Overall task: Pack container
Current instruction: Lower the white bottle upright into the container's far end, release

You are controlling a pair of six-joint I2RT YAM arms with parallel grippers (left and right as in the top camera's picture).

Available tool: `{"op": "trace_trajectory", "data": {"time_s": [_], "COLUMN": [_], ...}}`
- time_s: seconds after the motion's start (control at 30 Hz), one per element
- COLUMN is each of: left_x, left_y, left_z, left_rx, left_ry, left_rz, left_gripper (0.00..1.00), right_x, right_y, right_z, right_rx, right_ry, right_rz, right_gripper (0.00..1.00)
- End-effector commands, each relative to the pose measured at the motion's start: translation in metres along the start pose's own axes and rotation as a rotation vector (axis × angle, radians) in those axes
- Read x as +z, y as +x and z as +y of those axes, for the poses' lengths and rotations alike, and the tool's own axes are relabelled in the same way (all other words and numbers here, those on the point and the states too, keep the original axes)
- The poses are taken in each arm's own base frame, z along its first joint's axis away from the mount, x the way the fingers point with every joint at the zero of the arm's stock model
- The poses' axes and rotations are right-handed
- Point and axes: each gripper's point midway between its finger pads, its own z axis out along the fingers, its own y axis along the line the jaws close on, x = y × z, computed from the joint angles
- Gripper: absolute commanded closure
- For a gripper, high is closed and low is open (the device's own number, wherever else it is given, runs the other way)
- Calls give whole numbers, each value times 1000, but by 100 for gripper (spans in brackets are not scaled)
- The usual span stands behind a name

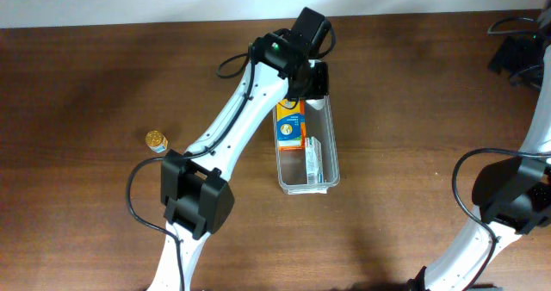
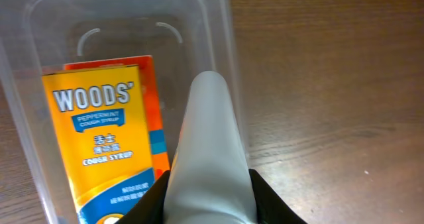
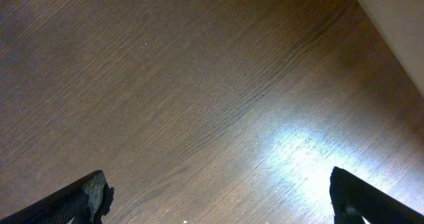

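item: container (image 1: 333, 153), mid-table (image 1: 413, 110); holds cough syrup box (image 1: 291, 126), white box (image 1: 313, 162).
left gripper (image 2: 209, 98): partly closed, white bottle pinched, inside far end beside syrup box.
right gripper (image 3: 217, 196): spread wide, idle over table.
step: probably seating white bottle.
next: lift clear, fetch small jar (image 1: 156, 140) lying well left.

Counter (image 3: 199, 85): brown wood grain, fills nearly the whole view.
Glare patch (image 3: 298, 144): bright, right of centre.
Pale strip (image 3: 404, 25): upper right corner.
Right end effector (image 3: 218, 197): dark fingertips (image 3: 86, 197) at the lower corners, spread wide, bare counter between.
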Motion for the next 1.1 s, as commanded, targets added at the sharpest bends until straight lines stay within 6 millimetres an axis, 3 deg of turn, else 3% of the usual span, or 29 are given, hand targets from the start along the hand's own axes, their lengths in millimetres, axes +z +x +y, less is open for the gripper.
{"op": "trace_trajectory", "data": {"time_s": [0.0,0.37,0.73,1.07], "left_x": [-3,18,18,20], "left_y": [-10,-7,-13,-22], "left_z": [7,17,24,19], "left_rx": [-23,-27,-26,-23], "left_ry": [-45,-90,-131,-109], "left_rz": [-45,-23,-57,-91], "left_gripper": [82,81,81,81], "right_x": [0,0,0,0], "right_y": [-3,-3,-3,-3], "right_z": [-7,-7,-7,-7], "right_rx": [13,13,13,13], "right_ry": [20,20,20,20], "right_rz": [-8,-8,-8,-8], "right_gripper": [1,2,2,2]}}
